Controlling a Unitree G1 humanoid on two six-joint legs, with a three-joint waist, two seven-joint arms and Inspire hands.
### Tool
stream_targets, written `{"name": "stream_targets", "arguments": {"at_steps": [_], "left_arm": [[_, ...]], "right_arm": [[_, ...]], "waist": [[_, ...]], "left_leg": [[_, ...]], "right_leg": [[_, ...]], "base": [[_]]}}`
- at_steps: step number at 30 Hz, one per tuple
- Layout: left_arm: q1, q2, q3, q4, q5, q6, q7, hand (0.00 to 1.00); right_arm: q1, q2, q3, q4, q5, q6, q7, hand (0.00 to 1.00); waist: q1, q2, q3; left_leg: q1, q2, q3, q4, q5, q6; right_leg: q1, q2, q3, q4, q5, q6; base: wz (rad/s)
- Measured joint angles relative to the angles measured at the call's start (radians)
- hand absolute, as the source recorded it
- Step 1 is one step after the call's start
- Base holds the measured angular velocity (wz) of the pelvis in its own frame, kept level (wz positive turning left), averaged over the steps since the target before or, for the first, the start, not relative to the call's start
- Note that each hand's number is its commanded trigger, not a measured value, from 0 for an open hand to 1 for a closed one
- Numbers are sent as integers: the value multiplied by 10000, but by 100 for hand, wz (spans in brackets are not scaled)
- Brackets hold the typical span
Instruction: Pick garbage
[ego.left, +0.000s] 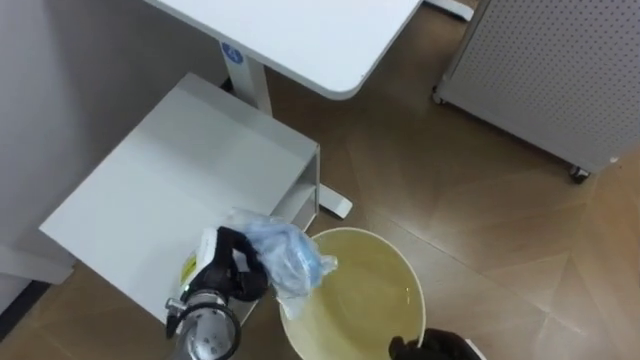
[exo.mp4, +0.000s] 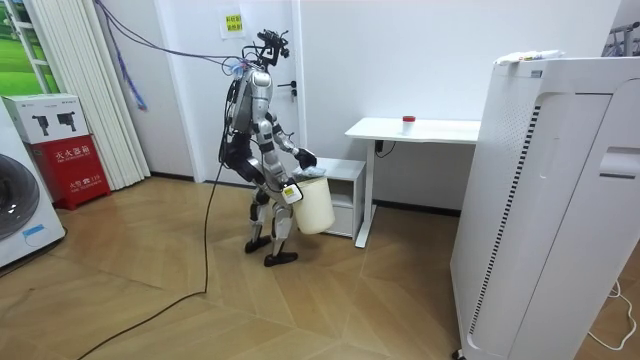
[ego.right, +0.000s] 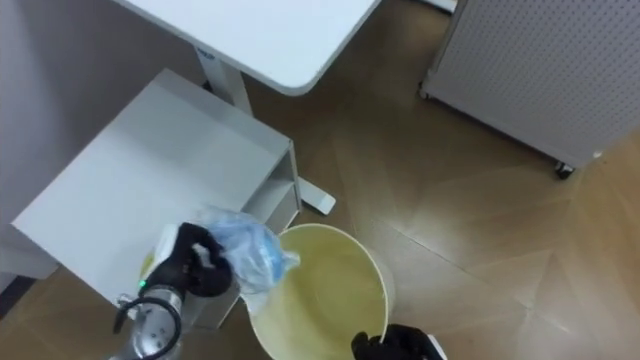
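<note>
Room view — bag at bucket, nr cabinet.

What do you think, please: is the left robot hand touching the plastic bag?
Touching: the left eye view shows the left robot hand gripping the plastic bag.

Bucket mouth open; cabinet just left; desk ahead; floor free right.

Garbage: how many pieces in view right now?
1: a crumpled bluish plastic wad in the left hand, over the bin's rim. The bin's inside is partly cut off, so more may be hidden. The desk's small red thing is unclear.
</note>
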Motion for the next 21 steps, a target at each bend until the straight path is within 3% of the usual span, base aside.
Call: {"name": "stream_targets", "arguments": {"at_steps": [6, 9, 10, 11, 12, 13, 15, 21], "left_arm": [[351, -898, -1095, -2, 45, 88, -954, 100], [361, -1063, -1485, -14, 370, 253, -1420, 99], [361, -1075, -1582, -14, 428, 298, -1483, 73], [361, -1110, -1764, -17, 442, 367, -1612, 56], [362, -1142, -1926, -34, 442, 453, -1712, 6], [366, -1155, -1985, -46, 443, 490, -1772, 0], [375, -1175, -2166, -208, 442, 685, -1969, 0], [454, -1188, -2426, -533, 420, 742, -2373, 0]], "right_arm": [[-91, 68, 0, 335, 452, -10, -26, 100], [-177, 102, 1, 347, 462, -4, -10, 100], [-205, 115, 9, 358, 479, 3, -10, 100], [-241, 128, 48, 363, 536, 6, -10, 100], [-243, 127, 73, 355, 542, -1, -10, 100], [-242, 124, 73, 355, 549, -2, -10, 100], [-236, 105, 79, 363, 581, 7, -12, 100], [-269, 77, 74, 616, 530, 33, -32, 100]], "waist": [[237, 30, -80], [351, 33, -83], [360, 36, -84], [378, 39, -87], [405, 51, -95], [422, 61, -101], [455, 90, -121], [466, 89, -135]], "left_leg": [[295, -162, 32, -310, 78, 67], [279, -167, 31, -322, 67, 82], [281, -168, 31, -332, 67, 83], [287, -184, 28, -358, 67, 83], [295, -187, 25, -390, 69, 84], [296, -189, 25, -397, 70, 84], [312, -212, 29, -456, 89, 87], [452, -361, 41, -659, 192, 118]], "right_leg": [[240, -47, 104, -237, 64, 139], [240, -35, 94, -277, 70, 153], [239, -38, 94, -281, 69, 154], [240, -48, 93, -286, 68, 155], [240, -57, 94, -292, 67, 157], [239, -59, 94, -294, 67, 157], [239, -80, 96, -309, 65, 161], [303, -213, 95, -325, 49, 188]], "base": [[0], [0], [0], [0], [0], [0], [0], [4]]}}
